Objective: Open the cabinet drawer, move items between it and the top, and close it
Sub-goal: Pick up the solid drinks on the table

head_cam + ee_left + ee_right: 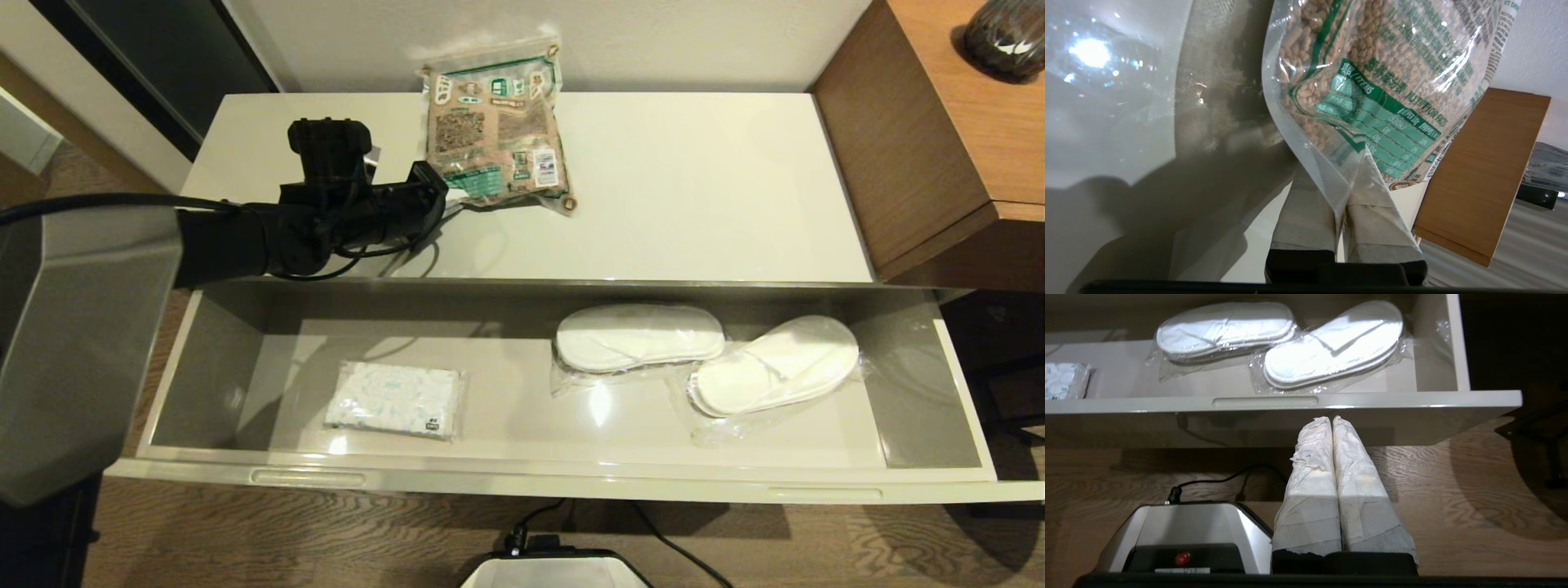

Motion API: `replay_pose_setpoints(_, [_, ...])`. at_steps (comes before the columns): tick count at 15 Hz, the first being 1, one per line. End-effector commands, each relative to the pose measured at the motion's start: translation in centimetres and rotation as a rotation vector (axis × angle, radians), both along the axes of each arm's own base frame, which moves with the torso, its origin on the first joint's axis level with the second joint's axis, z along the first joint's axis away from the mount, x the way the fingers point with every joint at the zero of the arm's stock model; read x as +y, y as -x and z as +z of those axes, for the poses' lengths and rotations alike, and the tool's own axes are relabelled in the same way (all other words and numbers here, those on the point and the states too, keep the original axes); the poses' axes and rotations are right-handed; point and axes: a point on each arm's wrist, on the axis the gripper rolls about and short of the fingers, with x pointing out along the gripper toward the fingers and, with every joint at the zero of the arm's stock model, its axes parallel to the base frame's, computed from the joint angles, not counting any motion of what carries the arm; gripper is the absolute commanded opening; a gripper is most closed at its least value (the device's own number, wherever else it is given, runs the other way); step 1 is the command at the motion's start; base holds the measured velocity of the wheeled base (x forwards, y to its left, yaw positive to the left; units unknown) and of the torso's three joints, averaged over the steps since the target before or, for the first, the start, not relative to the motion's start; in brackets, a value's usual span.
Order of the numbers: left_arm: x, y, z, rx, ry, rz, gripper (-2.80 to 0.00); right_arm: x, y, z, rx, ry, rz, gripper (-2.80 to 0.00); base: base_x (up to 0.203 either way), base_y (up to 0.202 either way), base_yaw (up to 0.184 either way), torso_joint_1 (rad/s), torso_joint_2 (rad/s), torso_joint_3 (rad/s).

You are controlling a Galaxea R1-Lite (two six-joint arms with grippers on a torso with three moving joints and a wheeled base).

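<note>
The brown-and-green pouch (496,131) stands tilted on the cream-white top (694,204), its upper end against the wall. My left gripper (441,192) is shut on the pouch's clear near-left corner; in the left wrist view the pouch (1372,81) rises from the closed gripper (1341,196). The drawer (571,478) is pulled out. Inside it lie a tissue pack (396,398) at the left and two wrapped slipper packs (639,336) (775,365) at the right. My right gripper (1332,420) is shut on nothing, low in front of the drawer front (1412,401).
A brown wooden desk (939,122) stands against the top's right end, with a dark object (1004,33) on it. The robot's base (1184,526) and a black cable lie on the wood floor under the drawer front. A dark panel stands at the back left.
</note>
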Motion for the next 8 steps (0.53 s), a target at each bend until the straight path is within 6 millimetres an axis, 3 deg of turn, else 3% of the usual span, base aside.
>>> replay_pose_setpoints(1, [1.4, -0.9, -1.1, 0.004, -0.021, 0.033, -2.8, 0.0, 0.1, -0.1, -0.015, 0.0, 0.0, -2.8, 0.0, 0.0, 0.0, 0.0, 0.0, 0.0])
replay_pose_setpoints(3, [2.4, -1.2, -1.3, 0.001, -0.033, 0.053, -2.8, 0.0, 0.1, -0.1, -0.015, 0.0, 0.0, -2.8, 0.0, 0.0, 0.0, 0.0, 0.0, 0.0])
replay_pose_setpoints(5, [2.8, -0.2, 0.7, -0.022, -0.025, 0.056, -2.8, 0.0, 0.1, -0.1, -0.015, 0.0, 0.0, -2.8, 0.0, 0.0, 0.0, 0.0, 0.0, 0.0])
replay_pose_setpoints(8, [3.6, 4.1, 4.8, -0.029, -0.021, 0.05, -2.8, 0.0, 0.1, -0.1, -0.015, 0.0, 0.0, -2.8, 0.0, 0.0, 0.0, 0.0, 0.0, 0.0])
